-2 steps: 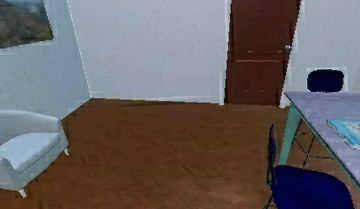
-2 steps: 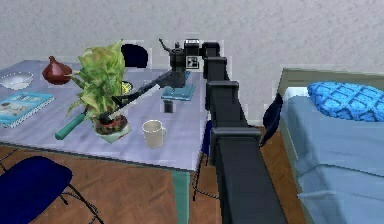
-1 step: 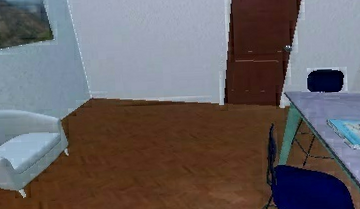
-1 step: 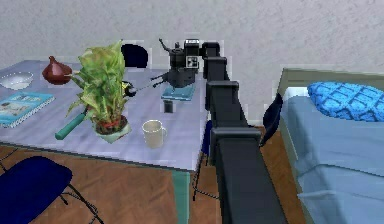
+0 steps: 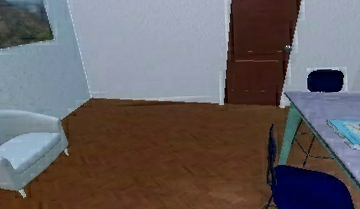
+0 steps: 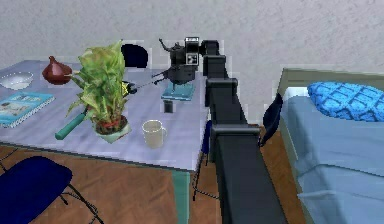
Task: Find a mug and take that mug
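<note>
A cream mug (image 6: 153,133) stands near the front edge of the lavender table (image 6: 60,140), right of a leafy potted plant (image 6: 104,85). The dark arm (image 6: 235,150) rises from the bottom edge and reaches over the table's right part. At its far end, beyond the mug, are two white marked squares and my gripper (image 6: 157,76). Its thin fingers (image 6: 162,75) point left above a small stack of books (image 6: 182,97). With the books and tabletop behind it, I cannot tell whether it holds anything.
The table also carries a white bowl (image 6: 171,47), a dark red vase (image 6: 57,70), a teal book (image 6: 22,108) and a green cylinder (image 6: 72,125). Blue chairs (image 6: 30,182) surround it. A bed (image 6: 335,150) lies right. Ahead: brown door (image 5: 261,50), white armchair (image 5: 24,148), open wood floor.
</note>
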You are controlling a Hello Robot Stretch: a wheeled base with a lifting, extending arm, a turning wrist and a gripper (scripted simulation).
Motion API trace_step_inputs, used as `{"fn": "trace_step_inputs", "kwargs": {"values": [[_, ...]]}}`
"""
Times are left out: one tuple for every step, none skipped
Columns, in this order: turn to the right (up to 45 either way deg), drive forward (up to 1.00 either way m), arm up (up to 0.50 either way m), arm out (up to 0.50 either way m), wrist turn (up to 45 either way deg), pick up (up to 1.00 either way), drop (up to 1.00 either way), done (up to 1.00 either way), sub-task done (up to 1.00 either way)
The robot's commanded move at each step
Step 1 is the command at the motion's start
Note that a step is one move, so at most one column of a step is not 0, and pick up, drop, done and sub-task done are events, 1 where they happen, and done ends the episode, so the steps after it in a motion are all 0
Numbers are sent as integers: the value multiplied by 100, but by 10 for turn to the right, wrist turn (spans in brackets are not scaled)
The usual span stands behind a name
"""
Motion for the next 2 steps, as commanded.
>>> {"fn": "trace_step_inputs", "kwargs": {"values": [[0,0,0,0,30,0,0,0,0],[0,0,-30,0,0,0,0,0,0]]}}
